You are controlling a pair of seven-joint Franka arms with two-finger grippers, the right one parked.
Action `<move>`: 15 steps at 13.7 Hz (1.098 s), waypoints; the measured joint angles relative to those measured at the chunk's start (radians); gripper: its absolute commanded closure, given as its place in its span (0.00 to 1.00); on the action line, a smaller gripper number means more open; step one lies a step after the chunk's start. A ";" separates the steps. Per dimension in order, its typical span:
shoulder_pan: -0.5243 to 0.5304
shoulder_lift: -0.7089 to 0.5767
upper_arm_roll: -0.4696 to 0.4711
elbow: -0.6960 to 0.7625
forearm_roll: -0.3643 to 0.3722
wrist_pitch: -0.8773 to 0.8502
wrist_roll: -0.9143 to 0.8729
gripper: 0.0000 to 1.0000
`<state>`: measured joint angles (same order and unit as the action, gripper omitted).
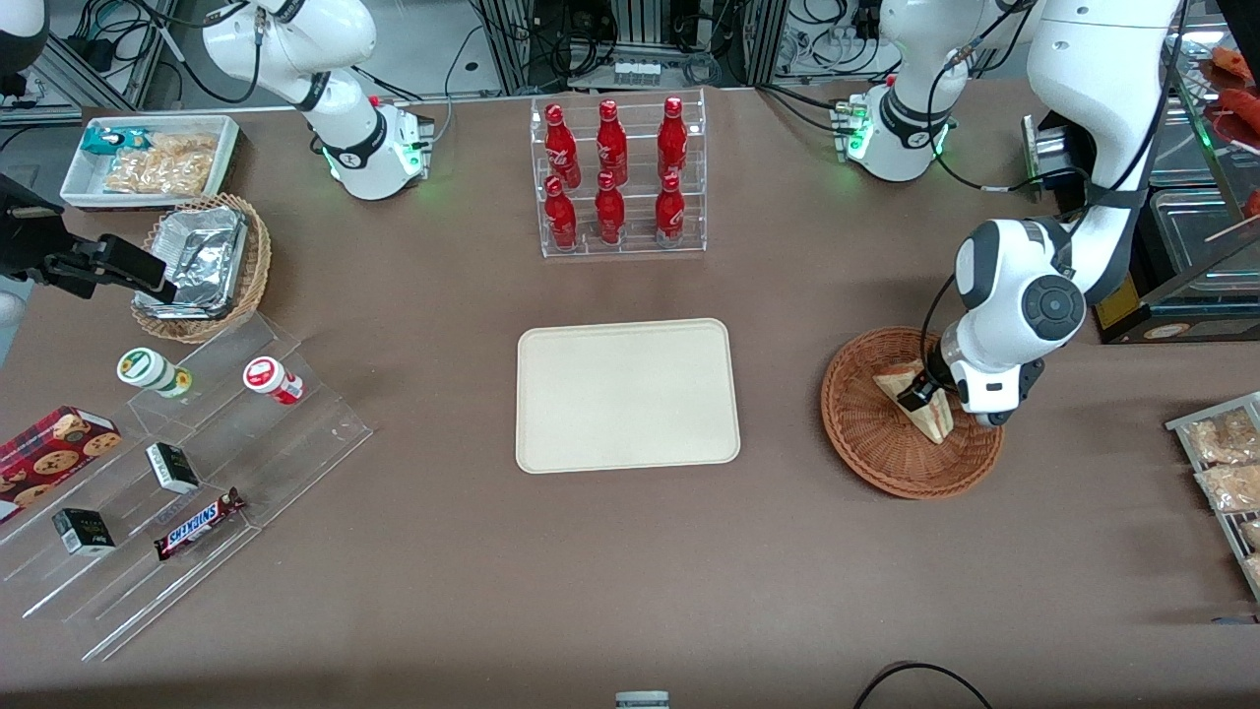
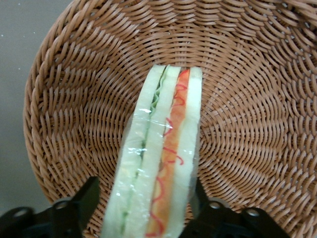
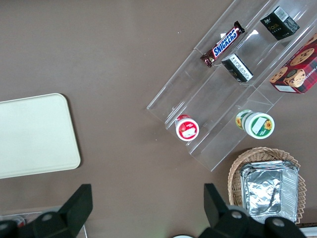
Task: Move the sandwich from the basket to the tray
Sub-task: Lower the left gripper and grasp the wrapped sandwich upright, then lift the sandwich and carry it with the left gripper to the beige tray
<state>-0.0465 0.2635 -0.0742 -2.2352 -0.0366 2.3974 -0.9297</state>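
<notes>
The sandwich (image 1: 933,421) stands on edge in the reddish-brown wicker basket (image 1: 886,473), toward the working arm's end of the table. It is a plastic-wrapped wedge of white bread with red and green filling (image 2: 163,148). My left gripper (image 1: 920,394) is down in the basket (image 2: 74,99) and open, one finger on each side of the sandwich (image 2: 143,188). One finger touches the wrap; a small gap shows at the other. The cream tray (image 1: 627,394) lies flat and bare at mid-table, beside the basket; its corner shows in the right wrist view (image 3: 34,134).
A clear rack of red bottles (image 1: 618,177) stands farther from the camera than the tray. A stepped acrylic shelf with snacks (image 1: 177,473), a tan basket with foil container (image 1: 202,266) and a white bin (image 1: 148,158) are toward the parked arm's end. Snack packets (image 1: 1226,473) lie toward the working arm's end.
</notes>
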 measured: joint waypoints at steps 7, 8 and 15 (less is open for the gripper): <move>-0.032 -0.040 -0.009 0.116 0.001 -0.201 0.013 0.97; -0.059 -0.043 -0.010 0.139 0.001 -0.229 0.029 0.97; -0.238 -0.007 -0.017 0.266 0.009 -0.316 0.273 0.97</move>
<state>-0.2840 0.2568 -0.0911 -1.9694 -0.0278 2.0816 -0.6568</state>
